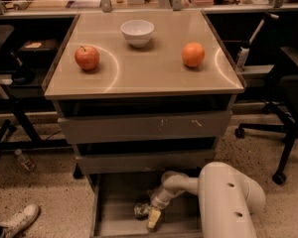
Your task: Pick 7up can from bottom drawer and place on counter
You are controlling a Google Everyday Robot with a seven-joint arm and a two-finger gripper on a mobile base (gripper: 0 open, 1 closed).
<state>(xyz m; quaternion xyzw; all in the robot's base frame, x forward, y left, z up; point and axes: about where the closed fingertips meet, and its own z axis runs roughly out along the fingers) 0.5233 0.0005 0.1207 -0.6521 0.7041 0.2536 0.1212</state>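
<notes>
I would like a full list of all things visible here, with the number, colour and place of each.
counter: one, glossy beige, top of the cabinet
apple: one, red, left on the counter
bowl: one, white, back middle of the counter
orange: one, orange, right on the counter
bottom drawer: one, grey, pulled open near the floor
7up can: one, silvery-grey, inside the bottom drawer
shoe: one, white, floor at lower left
office chair: one, black, right of the cabinet
arm: one, white, lower right, reaching into the bottom drawer
gripper: one, yellowish, in the bottom drawer beside the 7up can
</notes>
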